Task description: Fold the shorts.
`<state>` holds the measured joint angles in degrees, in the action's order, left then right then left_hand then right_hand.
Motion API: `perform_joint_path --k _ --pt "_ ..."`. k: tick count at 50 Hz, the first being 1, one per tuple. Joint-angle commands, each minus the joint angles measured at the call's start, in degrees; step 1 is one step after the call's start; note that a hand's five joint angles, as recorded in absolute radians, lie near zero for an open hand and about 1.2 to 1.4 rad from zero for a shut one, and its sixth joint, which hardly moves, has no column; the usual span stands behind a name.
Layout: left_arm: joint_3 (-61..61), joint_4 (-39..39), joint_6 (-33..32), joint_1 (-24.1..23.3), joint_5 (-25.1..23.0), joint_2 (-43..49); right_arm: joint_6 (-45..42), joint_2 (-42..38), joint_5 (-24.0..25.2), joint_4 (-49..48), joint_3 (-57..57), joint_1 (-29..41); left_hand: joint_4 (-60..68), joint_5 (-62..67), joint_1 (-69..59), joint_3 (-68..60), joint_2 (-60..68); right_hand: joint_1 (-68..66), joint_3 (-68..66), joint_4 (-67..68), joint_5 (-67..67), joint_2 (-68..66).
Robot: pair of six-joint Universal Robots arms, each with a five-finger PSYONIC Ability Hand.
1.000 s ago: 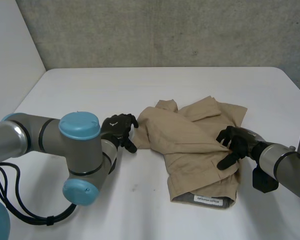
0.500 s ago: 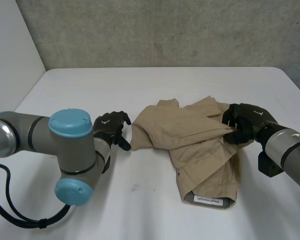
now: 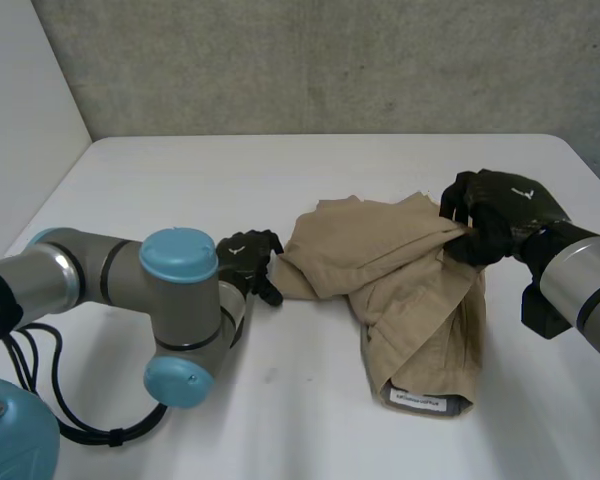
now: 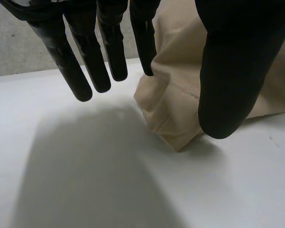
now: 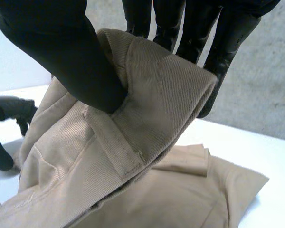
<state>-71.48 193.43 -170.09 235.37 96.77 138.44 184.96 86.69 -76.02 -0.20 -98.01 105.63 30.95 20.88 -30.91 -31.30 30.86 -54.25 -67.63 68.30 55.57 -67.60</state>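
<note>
Roughly mid-counter [image 3: 230, 180] lie the tan shorts [image 3: 410, 290], bunched. The right hand [image 3: 500, 215] pinches a folded edge at their far right side between thumb and fingers, raised above the counter. The left hand [image 3: 248, 262], fingers straight and spread, sits at their left corner.

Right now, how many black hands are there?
2: the left hand, open, by one corner of the shorts; the right hand pinches a lifted fold at their other side.

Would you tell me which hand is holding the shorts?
The right hand pinches a raised fold of the shorts; the left hand is open beside them.
</note>
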Motion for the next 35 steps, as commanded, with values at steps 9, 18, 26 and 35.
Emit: perform_joint_path --k 9,18,26,35 --pt "3.0 0.7 -0.5 -0.1 1.0 1.2 -0.3 5.9 0.1 2.6 0.7 -0.4 49.0 49.1 -49.1 -48.7 49.1 -25.7 -12.4 11.7 14.4 -12.4" --pt "-3.4 -1.2 -0.9 2.5 2.4 -19.2 -14.6 5.7 -0.1 6.5 4.4 -1.3 49.0 49.1 -49.1 -48.7 49.1 -25.7 -12.4 11.7 14.4 -12.4" --pt "-6.3 -6.9 -4.8 7.7 -1.9 -42.8 -28.5 9.4 -3.3 11.6 9.8 -1.0 49.0 49.1 -49.1 -48.7 49.1 -25.7 -12.4 11.7 14.4 -12.4" --pt "-6.4 -17.3 -8.2 12.0 -7.6 -56.6 -35.7 13.6 -4.7 21.0 15.6 -1.3 49.0 49.1 -49.1 -48.7 49.1 -25.7 -12.4 11.7 14.4 -12.4"
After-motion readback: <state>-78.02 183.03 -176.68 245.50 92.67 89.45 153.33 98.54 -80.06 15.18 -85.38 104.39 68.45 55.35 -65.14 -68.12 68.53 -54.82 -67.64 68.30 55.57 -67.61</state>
